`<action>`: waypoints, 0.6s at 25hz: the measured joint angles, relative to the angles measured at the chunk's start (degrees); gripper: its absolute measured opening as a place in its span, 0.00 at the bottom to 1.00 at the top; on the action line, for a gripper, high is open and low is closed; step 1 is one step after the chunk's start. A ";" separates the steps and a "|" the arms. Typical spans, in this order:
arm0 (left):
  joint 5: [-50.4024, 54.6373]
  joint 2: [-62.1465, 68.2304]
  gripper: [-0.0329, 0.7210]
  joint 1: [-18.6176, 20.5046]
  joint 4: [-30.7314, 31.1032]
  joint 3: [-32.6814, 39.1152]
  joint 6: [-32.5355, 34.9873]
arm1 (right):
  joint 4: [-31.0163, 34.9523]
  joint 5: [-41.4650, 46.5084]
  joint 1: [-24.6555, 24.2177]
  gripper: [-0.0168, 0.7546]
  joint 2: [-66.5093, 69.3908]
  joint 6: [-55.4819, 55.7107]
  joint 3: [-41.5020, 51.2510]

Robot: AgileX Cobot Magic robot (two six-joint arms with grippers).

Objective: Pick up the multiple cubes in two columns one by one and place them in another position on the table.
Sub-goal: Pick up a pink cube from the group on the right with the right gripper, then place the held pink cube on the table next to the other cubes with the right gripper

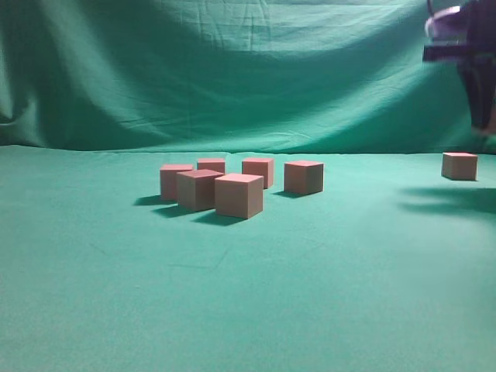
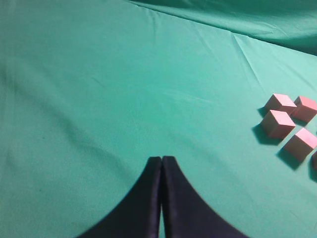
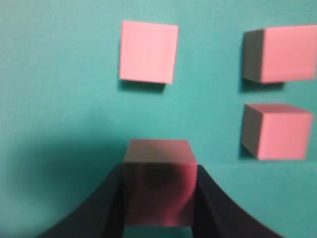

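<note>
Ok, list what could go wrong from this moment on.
1. The right gripper is shut on a cube, but only its lower part sits between the fingers; it might twist or slip during the carry.
2. Three cubes lie close ahead on the table; a low pass could knock them.
3. The right wrist view is blurred, so the grip is hard to verify.

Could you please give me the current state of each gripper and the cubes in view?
Left gripper: shut, empty, over bare table.
Right gripper: shut on a cube.
Cluster of six cubes: resting on the table, ungripped.
Three cubes below the right gripper: resting, ungripped.
</note>
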 joint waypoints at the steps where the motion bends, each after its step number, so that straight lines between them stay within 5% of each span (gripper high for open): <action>1: 0.00 0.00 0.04 0.00 0.00 0.00 0.00 | 0.23 0.56 0.00 0.37 -1.07 0.00 -0.82; 9: 0.00 0.00 0.04 0.00 0.00 0.00 0.00 | 8.17 1.82 0.67 0.37 -13.96 -1.51 -1.68; 15: 0.00 0.00 0.04 0.00 0.00 0.00 0.00 | 9.76 2.14 7.66 0.37 -25.35 -2.21 1.53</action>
